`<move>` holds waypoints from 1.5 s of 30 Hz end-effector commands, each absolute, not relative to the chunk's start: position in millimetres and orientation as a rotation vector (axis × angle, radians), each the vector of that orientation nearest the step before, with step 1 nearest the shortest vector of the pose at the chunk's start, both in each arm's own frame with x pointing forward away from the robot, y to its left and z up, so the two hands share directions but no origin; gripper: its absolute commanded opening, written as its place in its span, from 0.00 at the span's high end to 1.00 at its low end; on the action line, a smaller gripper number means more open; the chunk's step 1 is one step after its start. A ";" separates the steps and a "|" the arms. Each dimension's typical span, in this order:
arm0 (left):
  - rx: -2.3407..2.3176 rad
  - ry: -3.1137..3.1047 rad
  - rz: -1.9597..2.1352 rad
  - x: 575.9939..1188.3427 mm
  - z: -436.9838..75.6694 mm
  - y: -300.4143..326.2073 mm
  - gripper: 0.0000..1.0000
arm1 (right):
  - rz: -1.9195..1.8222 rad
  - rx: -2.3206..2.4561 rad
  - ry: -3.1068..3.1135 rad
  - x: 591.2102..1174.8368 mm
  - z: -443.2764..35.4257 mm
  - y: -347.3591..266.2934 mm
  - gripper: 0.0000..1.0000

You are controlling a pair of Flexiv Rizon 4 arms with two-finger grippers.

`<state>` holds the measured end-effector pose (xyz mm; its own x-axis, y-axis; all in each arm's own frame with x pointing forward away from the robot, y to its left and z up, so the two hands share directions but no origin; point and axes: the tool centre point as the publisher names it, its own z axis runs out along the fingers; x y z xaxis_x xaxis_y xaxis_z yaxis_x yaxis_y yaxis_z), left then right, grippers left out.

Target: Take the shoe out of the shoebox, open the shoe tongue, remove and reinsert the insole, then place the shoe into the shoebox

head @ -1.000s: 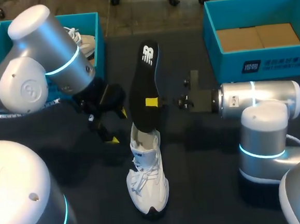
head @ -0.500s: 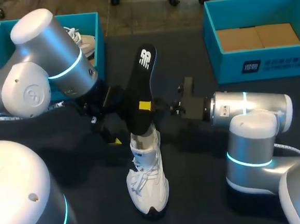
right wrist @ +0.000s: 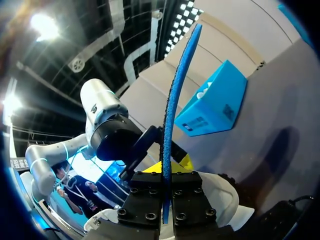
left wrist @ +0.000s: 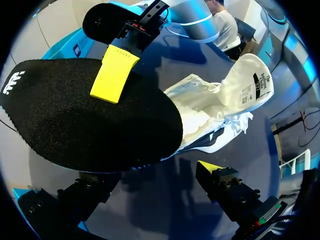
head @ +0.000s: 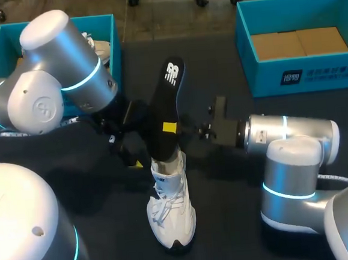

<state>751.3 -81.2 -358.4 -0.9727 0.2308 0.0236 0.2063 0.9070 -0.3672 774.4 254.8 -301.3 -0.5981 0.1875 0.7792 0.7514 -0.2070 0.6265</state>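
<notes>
Here the right gripper point(head: 172, 128) was clamped on the black insole point(head: 164, 100) about halfway along it, with one yellow fingertip point(head: 169, 127) pressed flat against its face. The insole stood nearly upright, leaning a little, and its lower end met the opening of the white shoe point(head: 171, 211) — how far it went in could not be told. The shoe rested on its sole on the dark table point(head: 226, 186), laces up, toe toward the near edge. The left gripper point(left wrist: 147, 175) sat just beside the heel end of the shoe, fingers spread and holding nothing. A blue shoebox point(head: 302, 75) stood well apart at the far right with cardboard in its bottom — a second blue box point(head: 113, 47) at the far left held another white shoe point(head: 100, 50).
</notes>
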 end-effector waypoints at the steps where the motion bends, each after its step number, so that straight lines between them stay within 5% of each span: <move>1: -0.344 -3.001 0.561 752.5 -362.0 -83.0 0.00 | -1.868 -1.123 -1.639 770.7 -304.5 259.1 1.00; 45: -0.345 -2.993 0.551 751.6 -364.7 -86.3 0.00 | -1.828 -0.921 -1.702 774.0 -316.5 232.9 1.00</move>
<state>750.3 -85.2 -362.9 -0.9718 0.2333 0.0352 0.2055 0.9101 -0.3598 772.5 233.5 -316.0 -0.6613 0.1038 0.7429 0.7315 -0.1298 0.6694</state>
